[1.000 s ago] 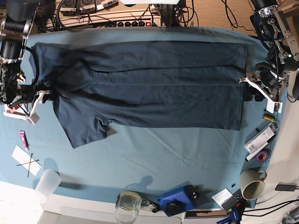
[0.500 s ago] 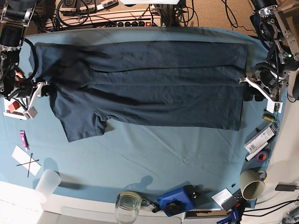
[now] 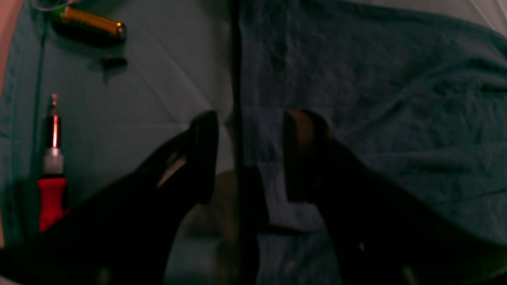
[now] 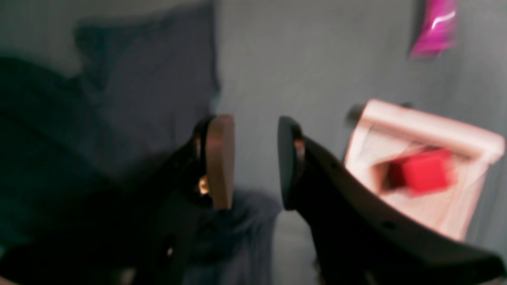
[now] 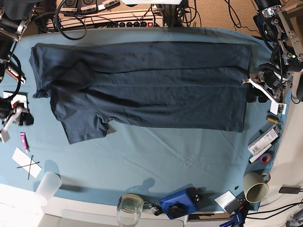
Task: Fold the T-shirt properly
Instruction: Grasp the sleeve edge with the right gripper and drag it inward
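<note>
Both claws open and empty, T-shirt half folded lengthwise

Nearest you, a glass (image 5: pixel 129 206), a blue box (image 5: pixel 180 202) and a mug (image 5: pixel 255 186) line the near edge of the tablecloth (image 5: pixel 156 156). Beyond them the T-shirt (image 5: pixel 142 87) lies flat across the far half, its far side apparently turned in and one sleeve poking toward you at the left. Your right claw (image 4: pixel 253 158), at the scene's left, stands partly open above bare cloth, holding nothing. Your left claw (image 3: pixel 247 156), at the scene's right, hovers well above the shirt's right end with its jaws apart, gripping nothing yet. The lengthwise fold isn't done yet; next you likely need to bring your right claw back to the sleeve at the left.
</note>
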Available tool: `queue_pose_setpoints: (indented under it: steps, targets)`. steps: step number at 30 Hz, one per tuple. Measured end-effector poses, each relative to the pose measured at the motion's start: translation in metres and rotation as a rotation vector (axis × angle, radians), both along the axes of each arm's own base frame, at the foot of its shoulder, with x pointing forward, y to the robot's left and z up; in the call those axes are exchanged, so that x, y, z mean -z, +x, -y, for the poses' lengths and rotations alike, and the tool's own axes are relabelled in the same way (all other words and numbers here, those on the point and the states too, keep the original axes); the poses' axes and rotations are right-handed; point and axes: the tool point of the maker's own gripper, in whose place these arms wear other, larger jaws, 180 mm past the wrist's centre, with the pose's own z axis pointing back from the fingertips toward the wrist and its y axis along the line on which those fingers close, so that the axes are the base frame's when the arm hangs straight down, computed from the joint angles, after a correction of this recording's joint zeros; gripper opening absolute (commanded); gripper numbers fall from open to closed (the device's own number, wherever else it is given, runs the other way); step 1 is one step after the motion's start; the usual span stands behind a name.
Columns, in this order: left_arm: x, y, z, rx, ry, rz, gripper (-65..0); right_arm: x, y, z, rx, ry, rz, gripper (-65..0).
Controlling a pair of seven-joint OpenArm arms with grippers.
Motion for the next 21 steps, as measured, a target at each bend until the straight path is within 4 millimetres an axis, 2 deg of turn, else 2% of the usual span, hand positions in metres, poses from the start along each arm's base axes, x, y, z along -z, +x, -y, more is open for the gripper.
queue_pose_setpoints:
  steps: [3, 7, 11, 13, 17, 19, 21]
  targets:
    - [0.000, 0.000, 0.000, -0.001, 0.001, 0.000, -37.4, 0.001, 0.014, -0.007, 0.013, -0.012, 0.048, -45.9]
    - [0.000, 0.000, 0.000, 0.000, 0.000, -0.001, -37.4, 0.025, 0.020, -0.017, 0.025, -0.065, 0.019, -45.9]
    - [0.000, 0.000, 0.000, 0.000, 0.000, -0.001, -37.4, 0.039, 0.032, -0.027, 0.072, -0.050, 0.055, -45.9]
    - [0.000, 0.000, 0.000, 0.000, 0.000, -0.001, -37.4, 0.054, 0.034, -0.026, 0.102, -0.027, 0.044, -45.9]
    - [0.000, 0.000, 0.000, 0.001, 0.000, -0.003, -37.4, 0.098, 0.031, -0.019, 0.177, 0.062, -0.044, -45.9]
    - [0.001, -0.001, 0.000, 0.001, 0.001, -0.004, -37.4, 0.109, 0.034, -0.026, 0.165, 0.127, -0.068, -45.9]
    - [0.000, 0.000, 0.000, 0.001, 0.000, -0.003, -37.4, 0.109, 0.043, -0.033, 0.162, 0.174, -0.066, -45.9]
